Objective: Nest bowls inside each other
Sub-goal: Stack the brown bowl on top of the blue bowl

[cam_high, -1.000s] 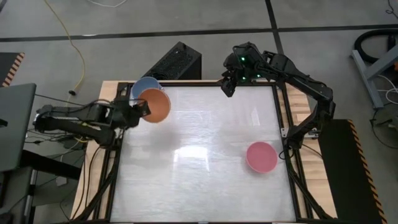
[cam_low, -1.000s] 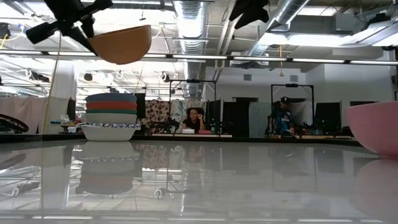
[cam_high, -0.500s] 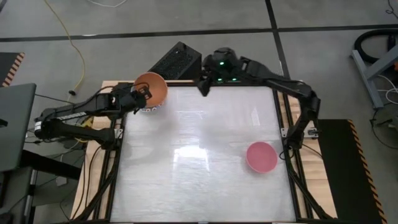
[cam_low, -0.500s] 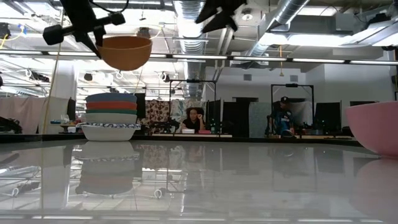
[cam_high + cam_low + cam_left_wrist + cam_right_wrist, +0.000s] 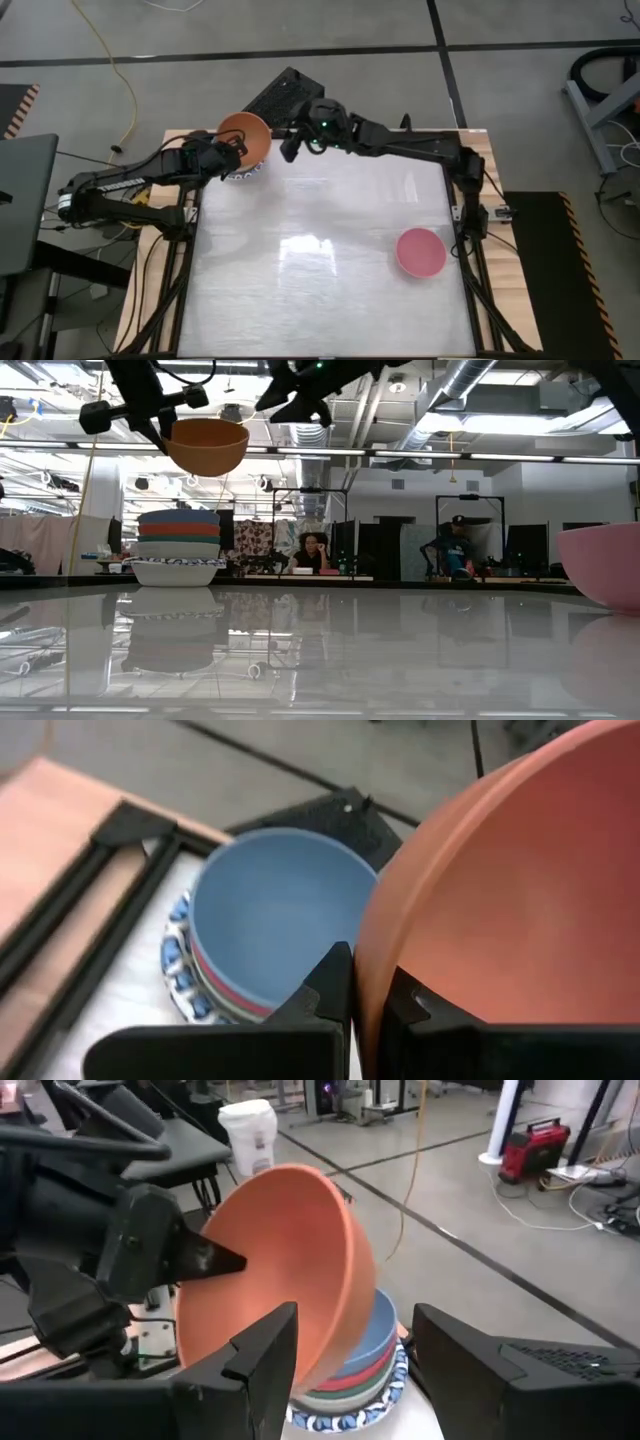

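My left gripper [image 5: 228,160] is clamped on the orange bowl's [image 5: 246,140] rim, holding it above the stack [image 5: 178,547] at the table's far-left corner for nesting. My right gripper [image 5: 291,146] waits spread beside it; the pink bowl [image 5: 421,251] sits near the right edge.

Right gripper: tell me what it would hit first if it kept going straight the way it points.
Most likely the orange bowl, held by the left gripper above the stack of bowls. The right gripper is open and aimed at the bowl's side; depth is unclear.
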Robot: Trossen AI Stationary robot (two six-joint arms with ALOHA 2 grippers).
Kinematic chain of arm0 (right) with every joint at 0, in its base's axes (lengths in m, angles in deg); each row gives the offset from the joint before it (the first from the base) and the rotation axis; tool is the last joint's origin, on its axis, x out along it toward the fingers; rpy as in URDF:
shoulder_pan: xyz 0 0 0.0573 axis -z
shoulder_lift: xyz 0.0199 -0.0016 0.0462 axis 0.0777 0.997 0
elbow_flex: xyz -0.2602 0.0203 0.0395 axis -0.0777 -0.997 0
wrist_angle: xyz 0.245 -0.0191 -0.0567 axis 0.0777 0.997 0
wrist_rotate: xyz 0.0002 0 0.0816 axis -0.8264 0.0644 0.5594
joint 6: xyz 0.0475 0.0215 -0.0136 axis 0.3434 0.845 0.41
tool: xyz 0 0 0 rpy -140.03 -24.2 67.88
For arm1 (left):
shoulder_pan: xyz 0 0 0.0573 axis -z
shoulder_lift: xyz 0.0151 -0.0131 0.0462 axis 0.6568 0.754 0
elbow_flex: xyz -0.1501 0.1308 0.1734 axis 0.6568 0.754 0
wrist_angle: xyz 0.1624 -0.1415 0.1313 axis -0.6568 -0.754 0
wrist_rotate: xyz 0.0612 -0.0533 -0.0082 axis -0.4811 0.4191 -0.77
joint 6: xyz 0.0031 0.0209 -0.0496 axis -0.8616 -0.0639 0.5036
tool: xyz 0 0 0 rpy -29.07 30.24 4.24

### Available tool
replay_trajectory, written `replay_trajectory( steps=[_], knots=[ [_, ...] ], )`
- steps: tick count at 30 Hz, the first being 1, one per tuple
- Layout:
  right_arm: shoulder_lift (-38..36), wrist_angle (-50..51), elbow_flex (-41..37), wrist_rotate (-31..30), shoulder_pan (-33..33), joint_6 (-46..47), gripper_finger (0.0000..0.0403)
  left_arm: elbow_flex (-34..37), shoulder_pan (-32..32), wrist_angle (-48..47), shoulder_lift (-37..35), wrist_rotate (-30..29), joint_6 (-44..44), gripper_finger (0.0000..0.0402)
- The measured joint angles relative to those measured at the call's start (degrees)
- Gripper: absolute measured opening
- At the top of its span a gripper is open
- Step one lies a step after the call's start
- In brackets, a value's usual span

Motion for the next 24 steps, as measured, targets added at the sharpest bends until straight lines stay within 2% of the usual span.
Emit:
replay_trajectory(
  steps=[7, 11, 15, 19, 24],
  knots=[
    [1.6, -4.5, 0.1, -7.2, -0.7, -0.8, 0.0218, 0.0, 0.0, 0.3, 0.0, -5.6, -3.5, 0.0000],
    [2.0, -7.6, 0.0, -7.4, 0.1, -1.2, 0.0218, 0.0, 0.0, 2.0, 0.0, -6.6, -5.9, 0.0000],
    [1.8, -7.7, 0.1, -7.5, 0.2, -1.4, 0.0218, 0.0, -0.6, 2.1, 0.0, -5.9, -7.4, 0.0000],
    [1.9, -5.5, 0.0, -7.4, 0.2, -2.5, 0.0218, 0.0, -3.2, -4.7, 0.0, -1.0, -2.7, 0.0000],
    [1.9, -5.9, 0.0, -7.2, 0.1, -2.6, 0.0218, 0.0, -4.6, -6.9, 0.0, -0.2, 0.8, 0.0000]
  ],
)
